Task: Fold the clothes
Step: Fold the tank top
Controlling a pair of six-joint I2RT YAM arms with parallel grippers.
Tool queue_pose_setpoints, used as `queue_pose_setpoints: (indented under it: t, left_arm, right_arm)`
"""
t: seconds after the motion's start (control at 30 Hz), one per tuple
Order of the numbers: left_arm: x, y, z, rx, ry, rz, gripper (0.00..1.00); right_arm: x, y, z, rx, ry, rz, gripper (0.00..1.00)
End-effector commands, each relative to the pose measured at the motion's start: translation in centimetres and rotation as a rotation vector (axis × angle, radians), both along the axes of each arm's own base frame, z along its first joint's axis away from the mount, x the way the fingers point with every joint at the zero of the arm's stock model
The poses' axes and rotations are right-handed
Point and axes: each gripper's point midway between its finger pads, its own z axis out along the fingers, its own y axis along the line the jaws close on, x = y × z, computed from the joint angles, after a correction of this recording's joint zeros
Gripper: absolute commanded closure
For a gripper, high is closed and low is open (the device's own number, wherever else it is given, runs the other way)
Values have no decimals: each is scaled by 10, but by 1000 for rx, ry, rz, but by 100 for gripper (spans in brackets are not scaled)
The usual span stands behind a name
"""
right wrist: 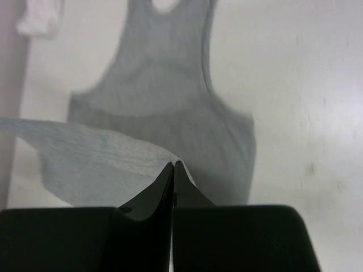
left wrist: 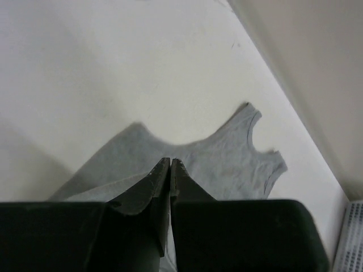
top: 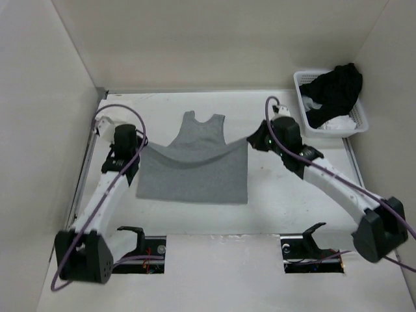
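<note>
The left arm (top: 104, 188) reaches far from its near-left base. The right arm (top: 338, 185) slants far and leftward from its near-right base. The left gripper (top: 144, 145) and right gripper (top: 249, 141) point inward, jaws pressed together, each pinching the tank top's (top: 195, 175) raised edge.

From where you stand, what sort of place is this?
Probably a robot test cell for folding laundry: white walls box in the table; left arm and right arm, bolted at its edge, hold a grey tank top.
</note>
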Motion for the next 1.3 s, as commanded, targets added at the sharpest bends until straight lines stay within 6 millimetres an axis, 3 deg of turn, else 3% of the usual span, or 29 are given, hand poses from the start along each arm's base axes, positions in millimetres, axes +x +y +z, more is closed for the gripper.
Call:
queue_pose_setpoints:
  t: [0.0, 0.1, 0.17, 0.23, 0.3, 0.33, 0.37, 0.47, 0.57, 0.7, 0.77, 0.87, 1.03, 1.13, 1.27]
  left_arm:
    - [78, 10, 80, -8, -267, 54, 99]
    - [140, 10, 68, 13, -218, 50, 99]
    - [180, 7, 56, 27, -179, 21, 97]
    - [209, -2, 45, 23, -154, -40, 88]
    - [226, -9, 33, 15, -127, -98, 74]
    - [225, -7, 26, 12, -118, -98, 67]
    - [219, -6, 22, 10, -114, -94, 63]
    - [180, -10, 8, -3, -126, -94, 59]
    - [119, -21, -25, -50, -114, -92, 60]
    - [39, -21, -67, -69, -46, -105, 64]
    - [9, -17, -81, -75, -14, -103, 65]
    - [-27, -11, -100, -116, 29, -94, 64]
    - [-44, -6, -121, -191, 87, -84, 61]
    - [-42, -6, -135, -232, 125, -89, 61]
    - [-37, -5, -156, -268, 172, -74, 61]
  right_arm:
    - [73, 13, 69, 93, -204, 38, 100]
    - [138, 5, 71, 102, -191, -17, 100]
    - [179, -2, 58, 97, -159, -57, 100]
    - [214, -8, 36, 96, -106, -95, 99]
    - [232, -8, 18, 97, -70, -111, 83]
    - [237, -8, 10, 95, -54, -116, 69]
    - [235, -6, 5, 92, -43, -116, 64]
    - [217, -11, -4, 80, -33, -127, 63]
    - [176, -4, -8, 58, -37, -121, 65]
    - [104, 13, -19, 75, -73, -74, 94]
    - [75, 19, -29, 96, -62, -46, 99]
    - [32, 20, -53, 103, -29, -15, 99]
    - [-11, 10, -92, 79, 29, -24, 91]
    - [-22, 0, -108, 82, 49, -61, 83]
    - [-27, -6, -114, 91, 52, -77, 66]
